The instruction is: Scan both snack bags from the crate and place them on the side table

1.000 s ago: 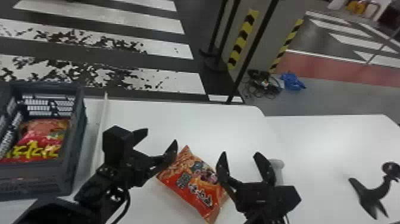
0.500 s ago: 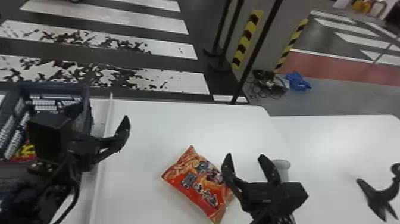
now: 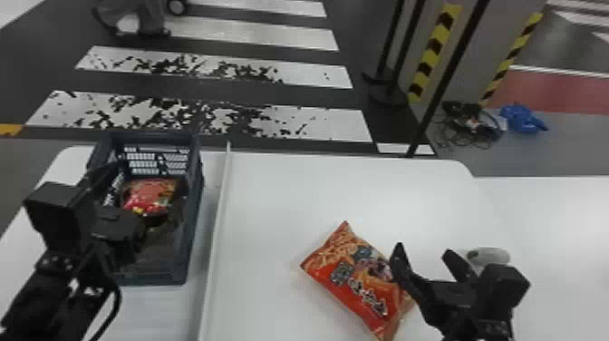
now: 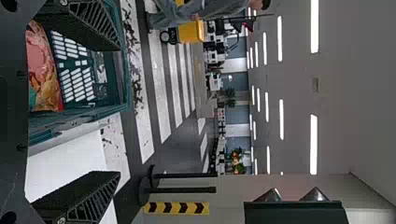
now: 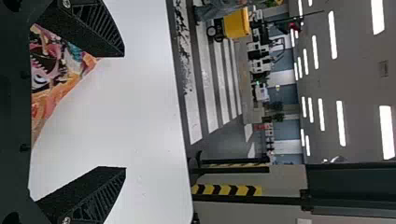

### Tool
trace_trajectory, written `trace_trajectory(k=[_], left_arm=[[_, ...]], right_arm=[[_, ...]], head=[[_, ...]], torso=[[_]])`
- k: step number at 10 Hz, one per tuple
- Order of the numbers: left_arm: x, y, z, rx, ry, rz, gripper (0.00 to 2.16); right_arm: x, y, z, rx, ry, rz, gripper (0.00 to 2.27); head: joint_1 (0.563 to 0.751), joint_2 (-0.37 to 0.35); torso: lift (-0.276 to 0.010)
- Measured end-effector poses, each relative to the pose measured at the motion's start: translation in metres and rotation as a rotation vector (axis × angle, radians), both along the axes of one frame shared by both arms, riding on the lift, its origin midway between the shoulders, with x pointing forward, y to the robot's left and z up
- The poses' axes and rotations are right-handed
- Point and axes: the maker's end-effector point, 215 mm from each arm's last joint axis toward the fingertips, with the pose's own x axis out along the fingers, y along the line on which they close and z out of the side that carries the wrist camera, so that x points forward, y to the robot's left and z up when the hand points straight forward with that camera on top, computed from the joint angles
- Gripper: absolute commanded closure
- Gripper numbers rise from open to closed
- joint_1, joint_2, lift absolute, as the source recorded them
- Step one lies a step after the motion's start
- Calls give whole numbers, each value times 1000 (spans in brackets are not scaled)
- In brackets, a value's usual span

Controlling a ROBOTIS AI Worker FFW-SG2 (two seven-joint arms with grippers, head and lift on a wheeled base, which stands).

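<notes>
In the head view my left gripper (image 3: 136,192) is over the crate (image 3: 194,222), open, with the red snack bag (image 3: 149,192) lying inside beyond it. The left wrist view has the left gripper (image 4: 119,110) with fingers wide apart, the bag (image 4: 44,70) and the crate (image 4: 123,84) near one finger. An orange-red snack bag (image 3: 349,276) lies flat on the white table (image 3: 281,195). Just right of it my right gripper (image 3: 423,251) stands open and empty, one finger overlapping the bag's edge in view. Past the right gripper (image 5: 124,111), part of this bag (image 5: 51,84) shows in the right wrist view.
A thin raised white strip (image 3: 217,226) runs between crate and loose bag. A small pale grey rounded object (image 3: 489,256) sits behind the right gripper. Another white tabletop (image 3: 553,199) adjoins at the right. Black stands (image 3: 389,97) and a striped pillar are beyond the table.
The left gripper has moved left, away from beside the loose bag, to over the crate. The head view has turned left. The loose bag and right gripper keep about the same places relative to each other.
</notes>
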Motion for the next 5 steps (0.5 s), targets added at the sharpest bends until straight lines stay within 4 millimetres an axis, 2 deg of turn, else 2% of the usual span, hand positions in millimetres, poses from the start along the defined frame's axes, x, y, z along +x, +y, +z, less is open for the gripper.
trace_trajectory(k=[2, 5], left_arm=[[-9, 11, 2, -16, -22, 18, 39], [-12, 26, 0, -33, -19, 41, 39]], right_arm=[[-6, -10, -33, 114, 124, -6, 53], [-15, -14, -61, 186, 252, -7, 53]], head=[[695, -150], [695, -139]], torso=[[-98], [-98]])
